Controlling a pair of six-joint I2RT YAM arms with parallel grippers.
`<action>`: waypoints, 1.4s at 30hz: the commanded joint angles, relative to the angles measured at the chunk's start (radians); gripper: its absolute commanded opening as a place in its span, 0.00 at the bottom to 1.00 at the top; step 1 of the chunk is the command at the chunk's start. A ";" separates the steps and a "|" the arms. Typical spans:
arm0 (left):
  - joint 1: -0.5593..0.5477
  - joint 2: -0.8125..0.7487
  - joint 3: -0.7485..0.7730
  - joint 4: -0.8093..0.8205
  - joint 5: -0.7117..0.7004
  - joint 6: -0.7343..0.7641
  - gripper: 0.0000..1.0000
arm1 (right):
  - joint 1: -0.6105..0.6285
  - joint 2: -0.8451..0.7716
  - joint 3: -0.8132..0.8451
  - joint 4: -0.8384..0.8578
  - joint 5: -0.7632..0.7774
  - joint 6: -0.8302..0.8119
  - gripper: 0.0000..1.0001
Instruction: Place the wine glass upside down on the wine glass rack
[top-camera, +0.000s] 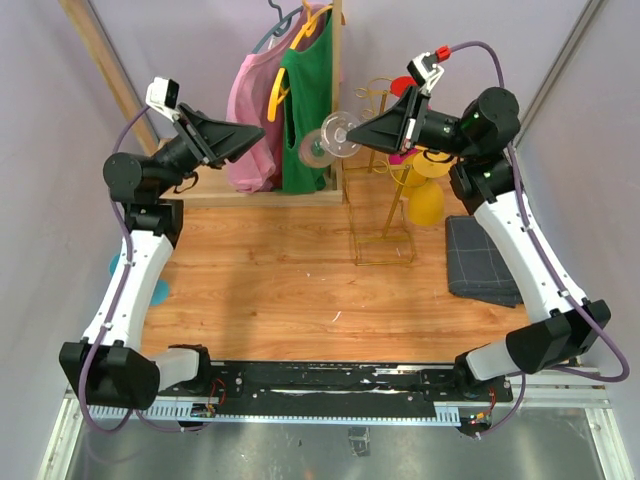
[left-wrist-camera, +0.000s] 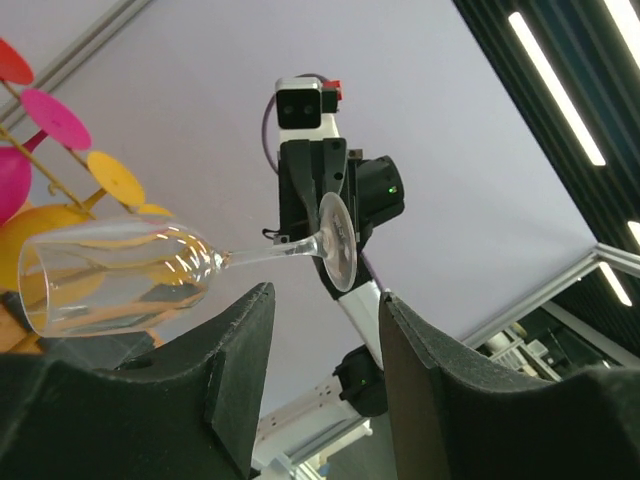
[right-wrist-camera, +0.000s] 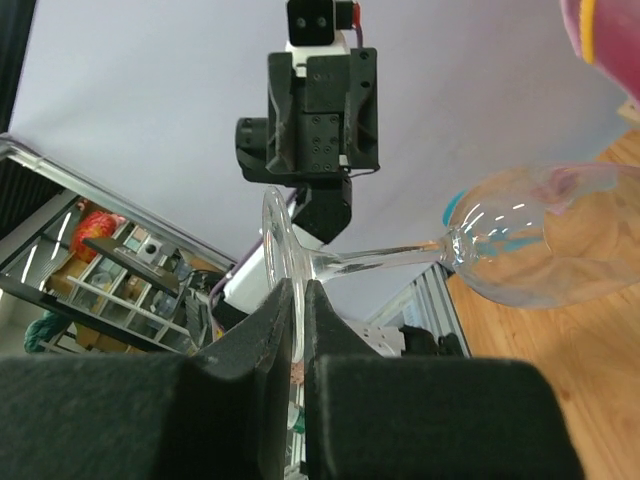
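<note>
**Two arms up, one glass in the air**

Two arms reach toward each other high over the table. The right gripper is clamped tight on the flat foot of the glass. From the right wrist, its two fingers pinch the edge of the foot, and the stem and bowl hang down.

The glass is upside down in the air. Its bowl points down toward the table. It hangs in front of a green shirt, just left of the rack. It does not touch the rack.

The left gripper has its jaws apart and holds nothing. It points at the glass from the other side, near it but not touching. From the left wrist, the bowl shows above the left finger.

Yellow glasses hang on the rack. A grey cloth lies on the table to its right.
</note>
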 joint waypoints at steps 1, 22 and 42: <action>-0.028 -0.031 -0.002 -0.152 -0.008 0.112 0.51 | 0.037 -0.019 0.044 -0.215 0.018 -0.218 0.01; -0.221 -0.009 0.100 -0.657 -0.143 0.482 0.48 | 0.137 0.046 0.111 -0.514 0.136 -0.462 0.01; -0.342 0.007 0.135 -0.803 -0.260 0.593 0.25 | 0.152 0.086 0.148 -0.558 0.164 -0.491 0.01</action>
